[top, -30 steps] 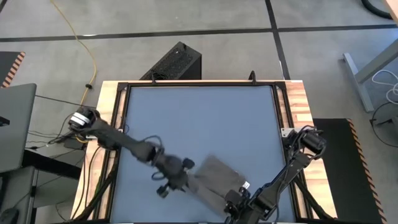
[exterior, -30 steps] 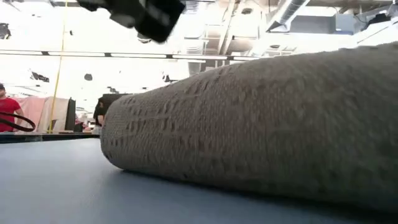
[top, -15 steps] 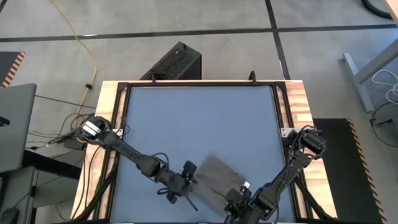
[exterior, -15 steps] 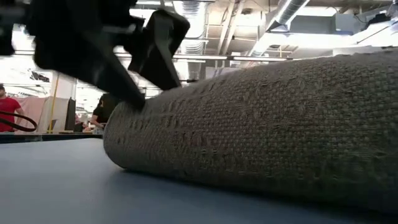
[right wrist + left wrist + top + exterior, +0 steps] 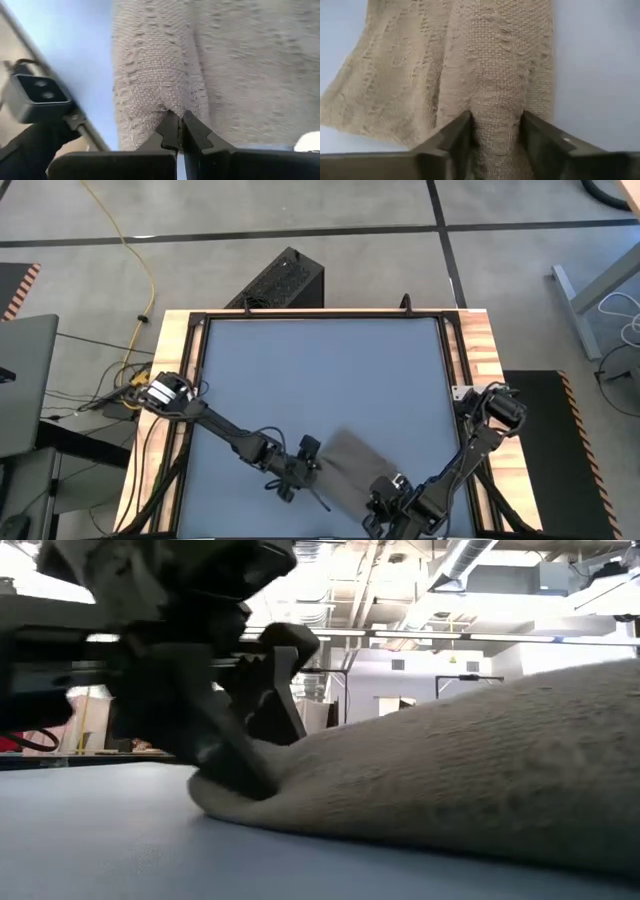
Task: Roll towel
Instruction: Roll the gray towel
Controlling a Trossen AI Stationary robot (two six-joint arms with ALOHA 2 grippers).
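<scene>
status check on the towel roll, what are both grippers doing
Left gripper astride a raised fold at one end of the towel, fingers not pressed together. Right gripper shut on the towel's other end. Nothing in the way on the table.

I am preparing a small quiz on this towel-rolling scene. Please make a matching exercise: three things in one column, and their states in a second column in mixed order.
Column one:
1. taupe soft cloth towel
2. left gripper
3. right gripper

Column two:
A. fingers shut, pinching a fold of cloth
B. fingers apart, with a thick fold of cloth between them
C. lies on the blue-grey table near its front edge

Pairs: 1-C, 2-B, 3-A
</scene>
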